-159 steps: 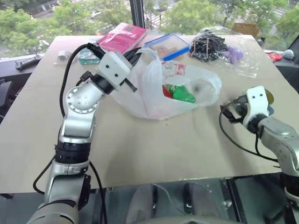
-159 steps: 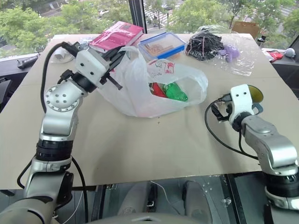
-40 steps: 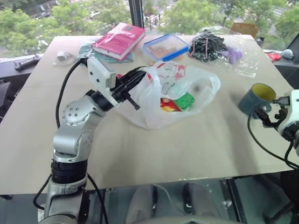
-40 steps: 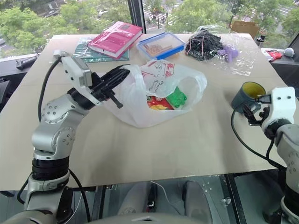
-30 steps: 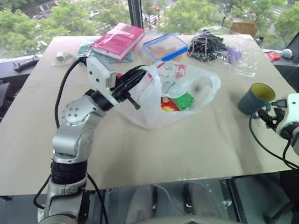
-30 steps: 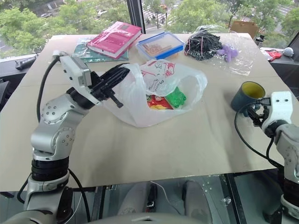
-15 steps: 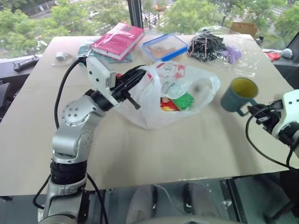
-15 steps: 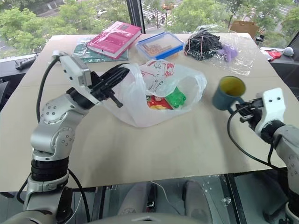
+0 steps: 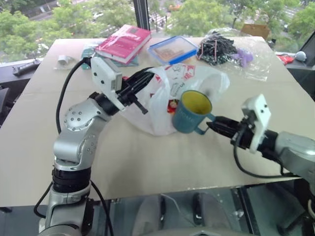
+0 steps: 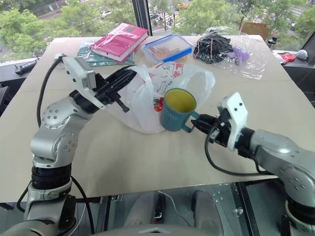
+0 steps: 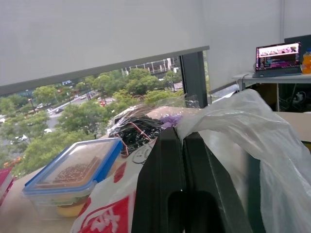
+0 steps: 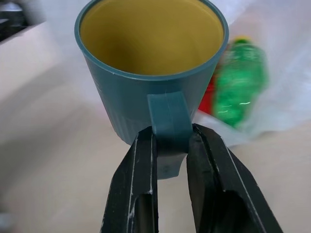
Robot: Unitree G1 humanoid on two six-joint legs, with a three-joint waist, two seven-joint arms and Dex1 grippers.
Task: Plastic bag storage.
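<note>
1. Carried in from the desk's right edge, a teal mug (image 9: pixel 191 113) with a yellow inside now hangs just before the plastic bag's mouth.
2. Plastic bag (image 9: pixel 162 101), white with red print, lies mid-desk (image 9: pixel 147 157), holding a green bottle (image 12: pixel 239 82).
3. Left claw (image 9: pixel 139 91) is clenched on the bag's handle, lifting it.
4. Right claw (image 12: pixel 171 145) is grasping the mug's handle.

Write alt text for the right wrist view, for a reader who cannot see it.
The right gripper is shut on the handle of a teal mug with a yellow inside, held upright above the tan table. Just behind the mug lies the plastic bag, with a green item and something red inside it.
</note>
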